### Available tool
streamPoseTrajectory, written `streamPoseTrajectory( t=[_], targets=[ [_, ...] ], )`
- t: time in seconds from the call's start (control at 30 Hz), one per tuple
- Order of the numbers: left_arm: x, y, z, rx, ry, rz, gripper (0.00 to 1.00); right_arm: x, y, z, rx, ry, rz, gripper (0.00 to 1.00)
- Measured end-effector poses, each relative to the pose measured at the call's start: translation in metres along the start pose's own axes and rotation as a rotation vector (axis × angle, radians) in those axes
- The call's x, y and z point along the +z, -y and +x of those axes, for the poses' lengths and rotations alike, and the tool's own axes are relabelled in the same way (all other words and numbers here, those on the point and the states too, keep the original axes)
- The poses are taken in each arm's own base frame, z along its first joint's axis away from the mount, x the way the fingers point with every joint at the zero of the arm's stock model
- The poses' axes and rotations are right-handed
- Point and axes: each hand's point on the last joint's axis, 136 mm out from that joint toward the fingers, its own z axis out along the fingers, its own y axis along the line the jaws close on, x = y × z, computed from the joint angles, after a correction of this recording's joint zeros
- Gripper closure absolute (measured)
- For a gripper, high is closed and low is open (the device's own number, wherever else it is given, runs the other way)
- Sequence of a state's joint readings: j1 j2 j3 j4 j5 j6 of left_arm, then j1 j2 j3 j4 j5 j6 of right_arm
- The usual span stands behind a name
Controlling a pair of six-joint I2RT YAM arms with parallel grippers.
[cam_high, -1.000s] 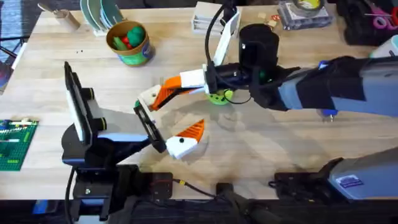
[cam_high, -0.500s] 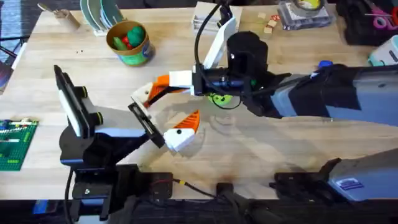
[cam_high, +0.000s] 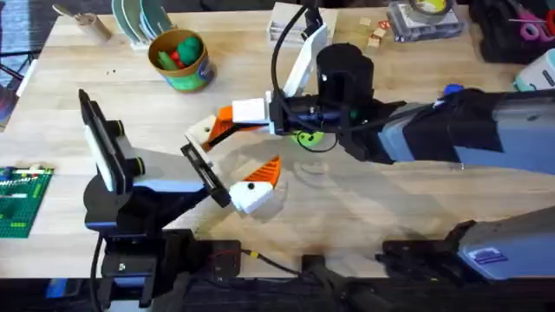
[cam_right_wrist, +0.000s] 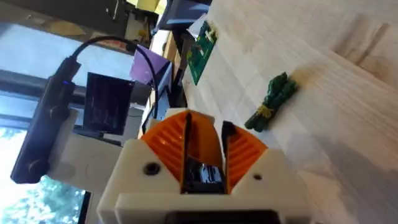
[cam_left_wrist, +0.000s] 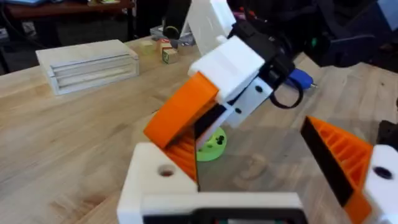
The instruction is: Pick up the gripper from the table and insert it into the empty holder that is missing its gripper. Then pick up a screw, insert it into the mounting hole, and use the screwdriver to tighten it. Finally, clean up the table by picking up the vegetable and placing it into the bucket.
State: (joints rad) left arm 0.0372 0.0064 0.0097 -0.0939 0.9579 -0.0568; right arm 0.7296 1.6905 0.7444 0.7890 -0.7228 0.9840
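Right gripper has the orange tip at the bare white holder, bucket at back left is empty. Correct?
Not quite. The overhead view shows the bucket is not empty: green and red items sit inside it. The rest stands: the right gripper has the orange tip at the bare white holder.

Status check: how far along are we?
Done: nothing finished. In hand: the right gripper presses the orange tip at the left gripper's bare white holder, seemingly not seated. Left: fastening with the screwdriver, then the vegetable, lying on the table outside the bucket.
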Motion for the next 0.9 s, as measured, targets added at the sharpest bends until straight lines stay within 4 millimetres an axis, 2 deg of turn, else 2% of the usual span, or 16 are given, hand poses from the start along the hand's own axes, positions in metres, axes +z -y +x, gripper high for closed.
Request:
streamPoseTrajectory(
  t=[0.2,0.57,0.9],
  targets=[
    [0.001,0.009,0.001,0.011,-0.005,0.049,0.008,-0.007,-0.001,0.003,0.011,-0.049,-0.032,0.597],
    [0.0,0.012,0.002,0.029,-0.007,0.067,0.008,-0.011,0.0,0.002,0.019,-0.061,-0.038,0.473],
    [0.0,0.024,0.003,0.026,-0.013,0.133,0.008,-0.017,0.001,-0.005,0.015,-0.055,-0.05,0.412]
  ],
)
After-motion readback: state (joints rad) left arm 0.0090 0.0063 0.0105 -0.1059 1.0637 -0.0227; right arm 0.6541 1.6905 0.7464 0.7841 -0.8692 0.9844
